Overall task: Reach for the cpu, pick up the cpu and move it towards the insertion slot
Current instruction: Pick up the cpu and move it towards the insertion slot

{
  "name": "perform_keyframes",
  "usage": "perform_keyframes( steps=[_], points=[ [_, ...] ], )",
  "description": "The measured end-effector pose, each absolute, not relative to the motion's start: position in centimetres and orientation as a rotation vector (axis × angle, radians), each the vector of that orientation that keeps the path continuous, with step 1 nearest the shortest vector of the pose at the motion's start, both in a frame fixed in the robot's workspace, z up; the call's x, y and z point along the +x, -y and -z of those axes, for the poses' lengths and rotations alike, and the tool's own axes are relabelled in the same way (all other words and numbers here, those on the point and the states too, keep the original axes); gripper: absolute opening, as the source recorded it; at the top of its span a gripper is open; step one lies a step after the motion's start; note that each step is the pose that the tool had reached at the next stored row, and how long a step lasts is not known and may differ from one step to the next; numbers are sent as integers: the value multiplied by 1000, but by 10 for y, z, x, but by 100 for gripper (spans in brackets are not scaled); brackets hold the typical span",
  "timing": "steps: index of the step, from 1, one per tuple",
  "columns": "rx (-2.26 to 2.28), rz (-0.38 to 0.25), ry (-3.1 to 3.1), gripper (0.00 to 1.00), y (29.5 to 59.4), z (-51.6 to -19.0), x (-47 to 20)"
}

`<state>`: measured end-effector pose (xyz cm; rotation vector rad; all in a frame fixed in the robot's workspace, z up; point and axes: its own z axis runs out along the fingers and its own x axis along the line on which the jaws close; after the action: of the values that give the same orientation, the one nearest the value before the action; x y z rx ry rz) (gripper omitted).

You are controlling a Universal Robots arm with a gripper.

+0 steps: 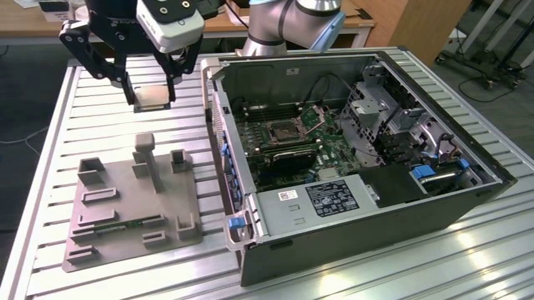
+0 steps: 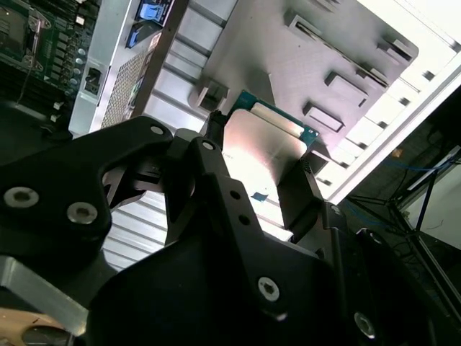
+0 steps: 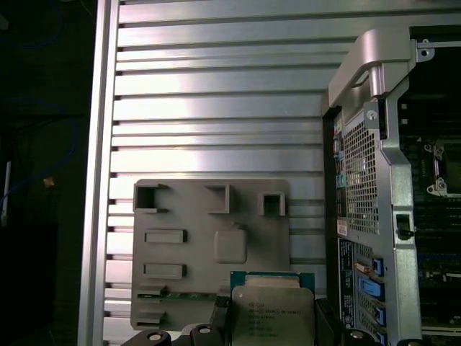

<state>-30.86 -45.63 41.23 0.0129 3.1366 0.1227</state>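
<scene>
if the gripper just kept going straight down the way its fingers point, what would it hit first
Probably the grey tray. In the exterior view the gripper, shut on the cpu, hangs high above the grey tray, beside the open computer case. The first wrist view puts the tray close to that line, so depth is uncertain.

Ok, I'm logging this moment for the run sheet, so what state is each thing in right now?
Small square silver-topped cpu: lifted clear of the table, clamped between the fingers.
Black gripper: shut on the cpu.
Square metal-framed insertion slot: empty, bracket swung up.
Grey plastic tray: flat on the table, green memory strip seated in it.
Computer case: side open.
</scene>
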Motion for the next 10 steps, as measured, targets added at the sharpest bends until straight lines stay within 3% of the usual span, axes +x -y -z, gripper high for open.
perform_keyframes(
  steps=[10],
  points=[
    [13, -123, -3137, 54, 456, -412, -304]
  ],
)
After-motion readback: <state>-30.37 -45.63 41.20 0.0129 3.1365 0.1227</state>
